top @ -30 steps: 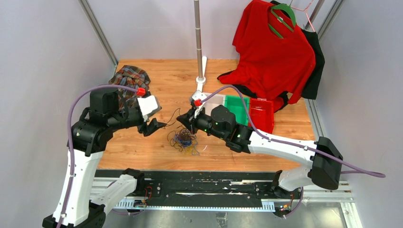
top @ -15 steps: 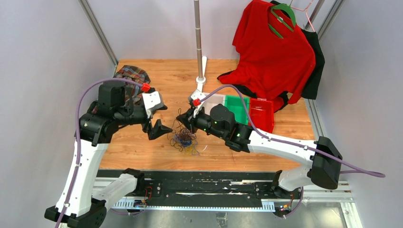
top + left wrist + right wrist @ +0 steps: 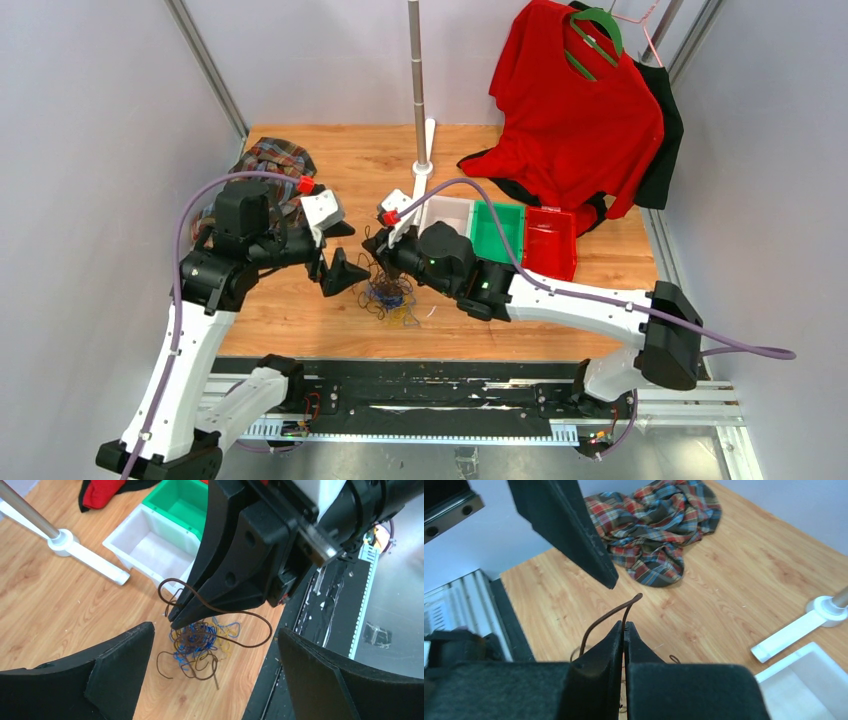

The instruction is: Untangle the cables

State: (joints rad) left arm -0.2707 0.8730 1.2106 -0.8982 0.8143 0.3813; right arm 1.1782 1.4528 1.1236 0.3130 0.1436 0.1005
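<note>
While the right gripper (image 3: 624, 626) pinches one dark strand (image 3: 606, 616) between closed jaws above the wad of cables (image 3: 200, 642), lower centre of the left wrist view, the left gripper (image 3: 212, 632) hovers well above that wad, jaws wide. The step looks like freeing this strand. Next, the left jaws likely need to close on the held strand.

Left end effector (image 3: 344, 252) spread wide, facing right end effector (image 3: 372, 246), its tips pinched on a brown cable (image 3: 600, 621), both arms angled inward
</note>
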